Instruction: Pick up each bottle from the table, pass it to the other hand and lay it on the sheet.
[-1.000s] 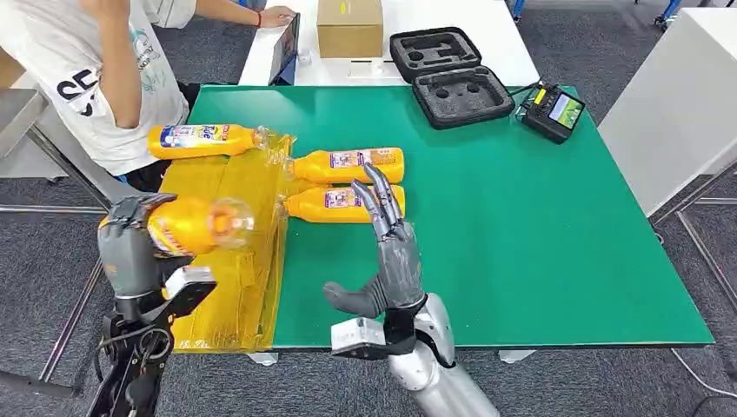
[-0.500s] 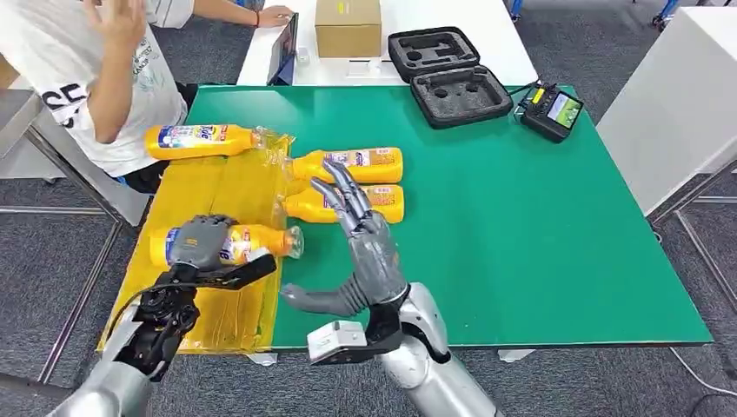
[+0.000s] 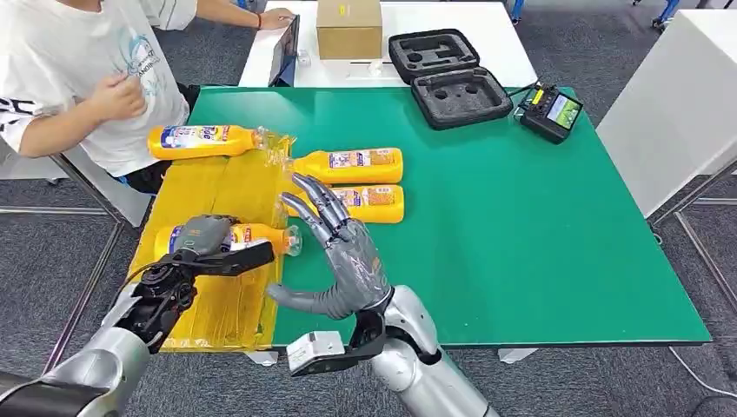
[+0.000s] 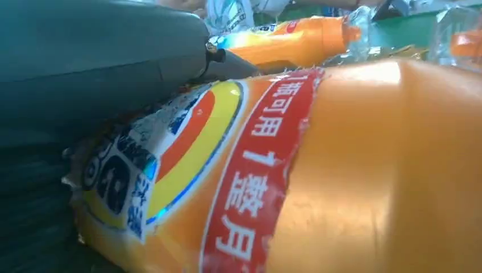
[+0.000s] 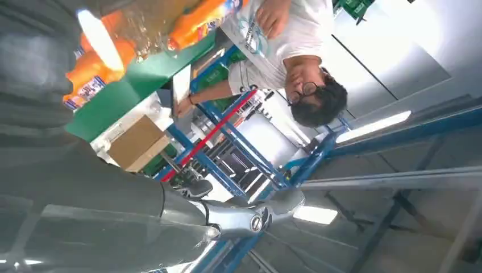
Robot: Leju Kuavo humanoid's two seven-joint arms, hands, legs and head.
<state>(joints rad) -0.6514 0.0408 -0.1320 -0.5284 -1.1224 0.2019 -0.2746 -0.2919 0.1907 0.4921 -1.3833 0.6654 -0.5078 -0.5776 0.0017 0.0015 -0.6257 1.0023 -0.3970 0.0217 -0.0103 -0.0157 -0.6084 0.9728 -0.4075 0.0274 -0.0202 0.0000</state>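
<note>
My left hand [image 3: 202,236] is opening to let go of an orange bottle [image 3: 257,236] that lies on its side on the yellow sheet [image 3: 228,182], cap toward the table. Up close, the left wrist view has that bottle's [image 4: 352,170] red and yellow label beside the hand [image 4: 85,68]. My right hand [image 3: 346,254] hovers open over the green table [image 3: 521,226], just right of the sheet's edge, fingers spread and holding nothing. Another bottle [image 3: 198,138] lies at the sheet's far end. Two more bottles [image 3: 352,162] [image 3: 375,201] lie side by side on the table beyond my right hand.
A person [image 3: 78,78] in a white shirt stands at the table's far left corner, close to the sheet. A black foam case [image 3: 452,78] and a handheld controller [image 3: 553,111] sit at the back. A cardboard box [image 3: 349,28] stands on the white table behind.
My left hand has brought the bottle down from above the sheet's left edge and laid it on the sheet. My right hand has drifted left and nearer. The person's arm has dropped.
</note>
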